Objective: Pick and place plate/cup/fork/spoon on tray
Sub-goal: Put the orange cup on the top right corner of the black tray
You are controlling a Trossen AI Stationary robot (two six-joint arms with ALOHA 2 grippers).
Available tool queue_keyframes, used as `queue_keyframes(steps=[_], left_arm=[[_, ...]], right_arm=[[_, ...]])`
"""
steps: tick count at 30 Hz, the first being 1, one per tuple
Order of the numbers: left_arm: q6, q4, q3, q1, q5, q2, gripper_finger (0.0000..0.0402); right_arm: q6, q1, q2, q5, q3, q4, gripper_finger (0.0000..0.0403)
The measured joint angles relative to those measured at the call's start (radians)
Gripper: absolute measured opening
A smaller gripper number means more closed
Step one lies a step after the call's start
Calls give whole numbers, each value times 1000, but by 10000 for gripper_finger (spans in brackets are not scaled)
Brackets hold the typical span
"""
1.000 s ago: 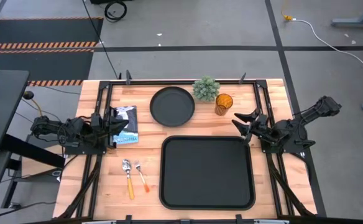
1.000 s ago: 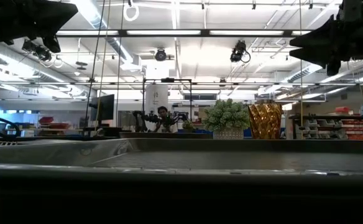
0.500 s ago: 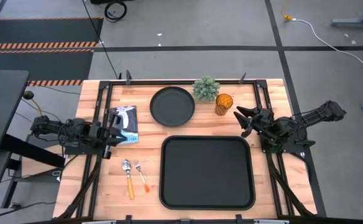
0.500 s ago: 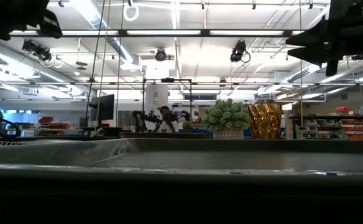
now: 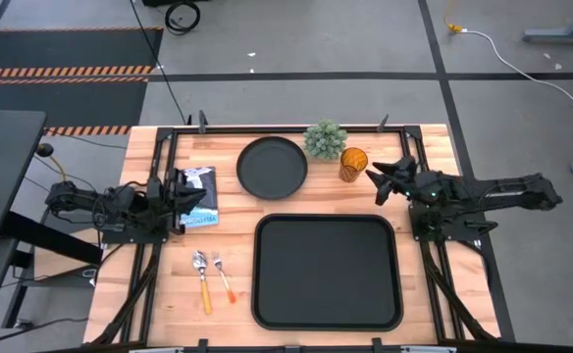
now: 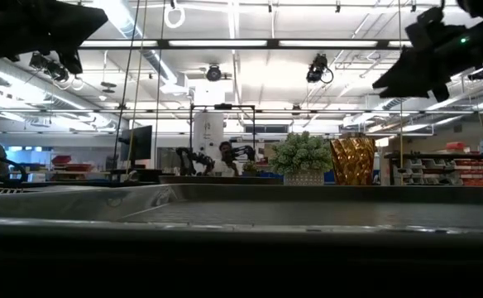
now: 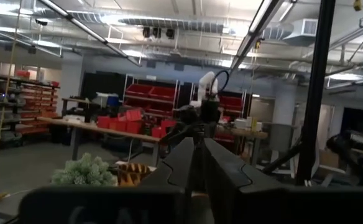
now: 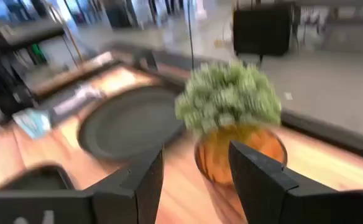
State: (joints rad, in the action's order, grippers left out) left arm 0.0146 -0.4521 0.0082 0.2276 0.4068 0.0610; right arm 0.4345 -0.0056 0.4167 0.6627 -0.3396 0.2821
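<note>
The amber cup (image 5: 353, 164) stands upright on the table at the far right, next to a small green plant (image 5: 325, 139). The round black plate (image 5: 272, 167) lies left of them. The black tray (image 5: 328, 272) lies near the front. The spoon (image 5: 202, 275) and the fork (image 5: 223, 278) lie side by side left of the tray. My right gripper (image 5: 377, 182) is open and empty, in the air just right of the cup. In the right wrist view the cup (image 8: 240, 152) shows beyond its fingers (image 8: 259, 183). My left gripper (image 5: 190, 198) is shut and empty at the table's left.
A blue-and-white booklet (image 5: 199, 193) lies under my left gripper. The plant (image 8: 228, 99) stands close behind the cup. Black frame rails (image 5: 416, 167) run along the table's left and right sides. Bare wood shows between the plate and the tray.
My right gripper has gone toward the table's far edge and the cup, and has tipped downward as the arm stretched out flatter. My left gripper drew back toward the left edge, then came forward again over the booklet.
</note>
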Motion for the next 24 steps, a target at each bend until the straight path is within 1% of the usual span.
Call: queue_keyframes(steps=[3,8,11,13,15,18,21,24], left_arm=[[0,-5,0,0,0,16,51],[-1,-6,0,0,14,33,52],[-2,-9,0,-1,83,41,53],[-2,-5,0,-2,136,47,53],[-22,-5,0,-2,148,51,53],[-81,-8,0,-2,93,51,53],[-138,-8,0,-2,-3,51,53],[-249,-7,0,-2,-105,51,53]], right_arm=[[3,-60,64,-66,-43,45,187],[-36,-158,184,-161,-103,53,187],[-66,-198,255,-213,-128,54,187],[-71,-215,297,-220,-146,54,187],[-71,-227,331,-220,-159,56,187],[-63,-241,375,-220,-181,61,189],[-54,-246,405,-220,-212,100,195],[-63,-247,425,-220,-254,164,205]])
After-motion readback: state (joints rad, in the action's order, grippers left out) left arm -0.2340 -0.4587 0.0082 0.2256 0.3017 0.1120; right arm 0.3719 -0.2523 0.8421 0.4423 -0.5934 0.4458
